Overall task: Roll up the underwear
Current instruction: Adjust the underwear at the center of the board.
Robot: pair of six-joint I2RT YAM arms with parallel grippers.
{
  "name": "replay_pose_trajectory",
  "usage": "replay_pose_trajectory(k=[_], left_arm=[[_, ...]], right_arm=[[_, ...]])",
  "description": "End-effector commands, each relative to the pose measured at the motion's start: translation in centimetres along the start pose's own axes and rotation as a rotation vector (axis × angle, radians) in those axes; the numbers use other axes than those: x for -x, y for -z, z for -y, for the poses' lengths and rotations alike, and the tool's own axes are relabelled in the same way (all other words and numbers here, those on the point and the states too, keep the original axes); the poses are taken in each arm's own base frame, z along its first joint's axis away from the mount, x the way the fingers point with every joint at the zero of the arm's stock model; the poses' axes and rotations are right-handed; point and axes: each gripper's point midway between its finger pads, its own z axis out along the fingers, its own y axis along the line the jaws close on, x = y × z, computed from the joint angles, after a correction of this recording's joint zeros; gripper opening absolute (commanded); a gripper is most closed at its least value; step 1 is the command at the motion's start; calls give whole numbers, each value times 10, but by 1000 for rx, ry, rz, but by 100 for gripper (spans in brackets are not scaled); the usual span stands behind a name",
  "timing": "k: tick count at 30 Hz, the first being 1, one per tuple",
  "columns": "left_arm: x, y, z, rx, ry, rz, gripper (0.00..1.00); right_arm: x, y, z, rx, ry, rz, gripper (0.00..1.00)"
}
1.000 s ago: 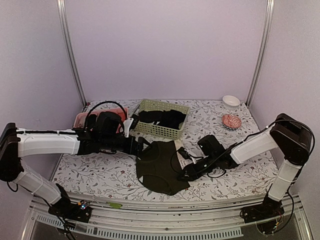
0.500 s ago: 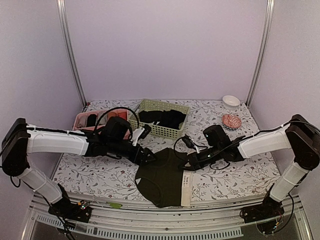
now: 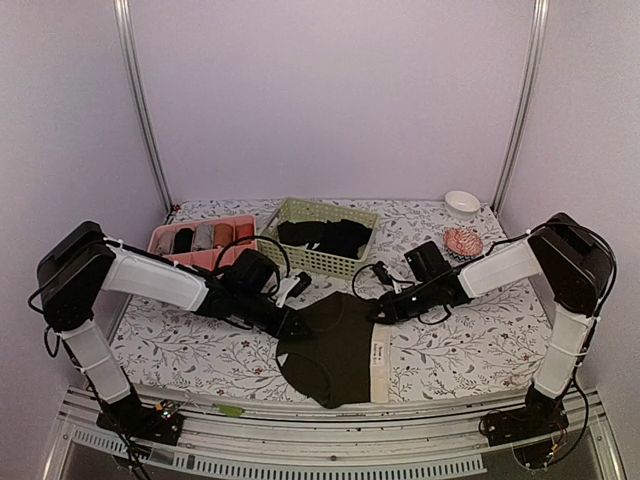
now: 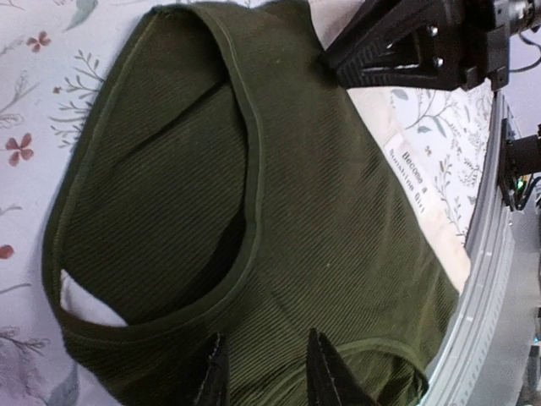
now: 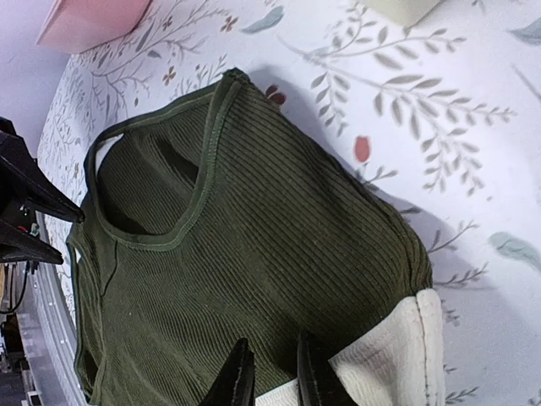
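**2 grippers are at a garment lying flat, ready for rolling**

The left gripper [image 4: 264,337] and right gripper [image 5: 273,340] each show fingers drawn nearly together with dark cloth between them, not yet pinching it. The underwear [image 3: 330,345] lies spread on the table [image 3: 470,340] between the 2, its cream waistband [image 3: 379,355] just beside the right gripper. Neither gripper holds it yet.

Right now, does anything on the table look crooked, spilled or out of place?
Nothing serious. The underwear lies spread flat, its cream waistband along the right side, with the left gripper and right gripper not yet pinching its far corners. Only the green basket sits slightly askew to the pink tray beside it.
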Motion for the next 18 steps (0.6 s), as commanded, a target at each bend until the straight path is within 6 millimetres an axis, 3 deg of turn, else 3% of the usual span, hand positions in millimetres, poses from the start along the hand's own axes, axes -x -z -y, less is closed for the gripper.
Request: replay_pose_trajectory(k=[1, 4, 9, 14, 18], left_arm=[[15, 0, -21, 49, 26, 37, 30], [10, 0, -29, 77, 42, 21, 26], [14, 8, -22, 64, 6, 41, 27], [33, 26, -1, 9, -107, 109, 40], [57, 29, 6, 13, -211, 143, 57]], right_arm=[[9, -1, 29, -72, -21, 12, 20], [12, -1, 26, -47, -6, 10, 20], [23, 14, -11, 103, 68, 47, 27], [42, 45, -31, 135, 145, 130, 35], [61, 63, -13, 93, 151, 198, 41]])
